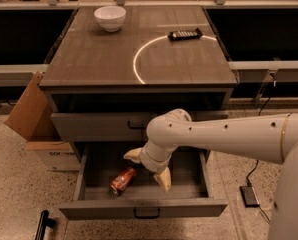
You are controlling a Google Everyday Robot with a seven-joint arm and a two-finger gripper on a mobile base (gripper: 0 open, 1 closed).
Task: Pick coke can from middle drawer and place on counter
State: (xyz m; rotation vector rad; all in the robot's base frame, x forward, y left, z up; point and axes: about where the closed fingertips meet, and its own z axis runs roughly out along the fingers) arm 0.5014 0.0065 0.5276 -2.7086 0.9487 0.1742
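Observation:
The coke can [123,180] lies on its side on the grey floor at the left of the open middle drawer [144,207]. My gripper [148,167] hangs over the drawer just right of the can, its two cream fingers [163,179] spread wide apart and empty. The nearer finger is down inside the drawer, the other [132,155] sits above the can. The counter [104,59] with its white arc line is above the drawers.
A white bowl [110,18] stands at the counter's back left and a black-wrapped snack bar lies at the back right. A cardboard box [36,129] sits on the floor left of the cabinet. A black handle [43,224] and a cable with adapter [250,194] lie on the floor.

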